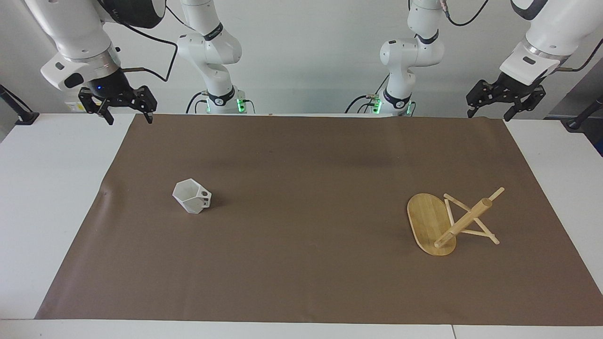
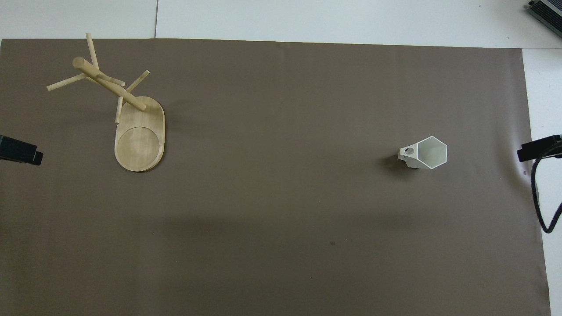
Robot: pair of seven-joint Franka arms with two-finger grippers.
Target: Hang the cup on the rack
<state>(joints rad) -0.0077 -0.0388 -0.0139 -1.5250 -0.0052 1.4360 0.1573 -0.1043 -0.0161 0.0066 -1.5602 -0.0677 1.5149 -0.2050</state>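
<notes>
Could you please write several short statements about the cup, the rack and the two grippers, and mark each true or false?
1. The cup stands upright on the brown mat. True.
2. The cup hangs from a peg of the rack. False: it stands on the mat toward the right arm's end of the table, well apart from the rack.
3. The rack stands on its oval base toward the left arm's end of the table. True.
4. The right gripper holds the cup. False: it is open and empty, up in the air over the mat's edge by the robots.
5. The left gripper is open and holds nothing. True.
</notes>
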